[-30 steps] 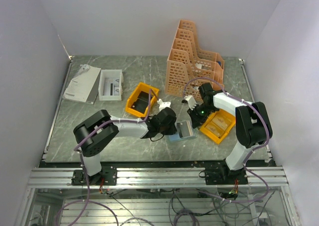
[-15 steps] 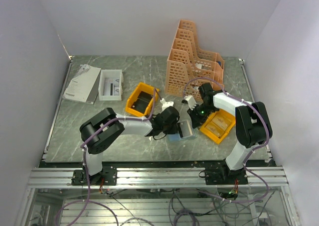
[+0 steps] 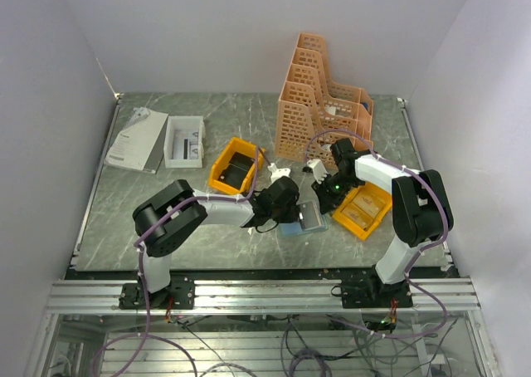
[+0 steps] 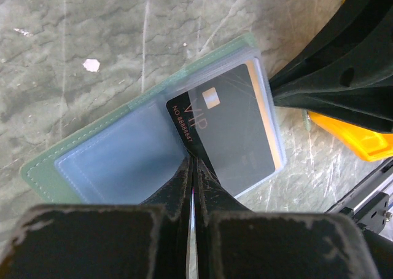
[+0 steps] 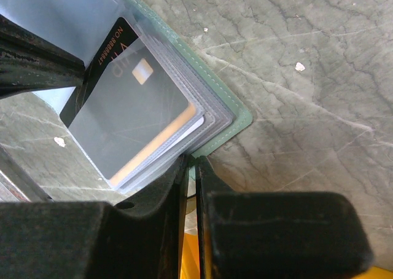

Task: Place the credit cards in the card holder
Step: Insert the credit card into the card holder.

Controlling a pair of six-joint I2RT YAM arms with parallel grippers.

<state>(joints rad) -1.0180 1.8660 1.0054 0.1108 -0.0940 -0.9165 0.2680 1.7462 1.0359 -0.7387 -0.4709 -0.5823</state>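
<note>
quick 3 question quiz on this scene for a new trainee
1. True or false: the card is partly inside the holder.
2. What does the right gripper pinch? A) the holder's green edge B) the card C) nothing
3. Fill in: the left gripper is shut on the ____.
Key: 1 true; 2 A; 3 card
</note>
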